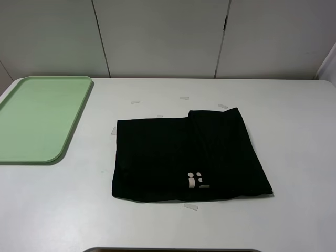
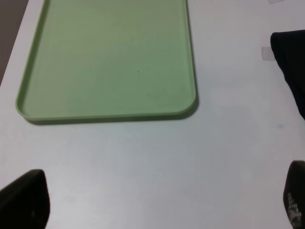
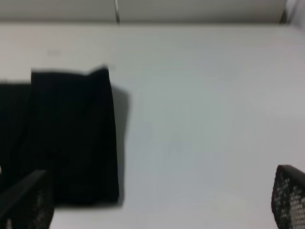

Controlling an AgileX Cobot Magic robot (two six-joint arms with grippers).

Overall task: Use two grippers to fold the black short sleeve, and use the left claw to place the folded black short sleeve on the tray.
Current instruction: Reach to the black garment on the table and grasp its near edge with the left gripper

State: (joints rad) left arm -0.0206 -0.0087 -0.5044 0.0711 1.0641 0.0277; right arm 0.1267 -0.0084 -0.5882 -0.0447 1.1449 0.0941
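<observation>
Since both grippers hang wide open with nothing in them, it all comes down to who's closer to the cloth. The left gripper (image 2: 159, 202) has its fingertips (image 2: 26, 200) spread over bare white table (image 2: 143, 157), and it looks straight out at the mint-green tray (image 2: 109, 62), which has nothing on it as far as I can see. The black short sleeve (image 2: 291, 67) only pokes in at the very edge of that view, off to one side and well apart from the jaws.

The right gripper (image 3: 157, 200) is also spread wide and gripping nothing. Here the black short sleeve (image 3: 71, 133) fills a good chunk of the view, and one fingertip (image 3: 26, 202) shows in front of its near corner. So I'd say the right arm is the nearer one, though I can't tell how high it hangs.

From the high camera neither arm shows at all. The black short sleeve (image 1: 184, 160) lies flat, centre to right of centre in the frame. It's a rough rectangle with a layer lapped over its right part and a bit of white lettering (image 1: 195, 181) by the lower edge. Its long axis runs left-right across the frame. The tray (image 1: 42, 118) sits at the upper left, with bare table between it and the cloth. My guess is the left gripper has to swing off the tray toward the cloth's left edge first.
</observation>
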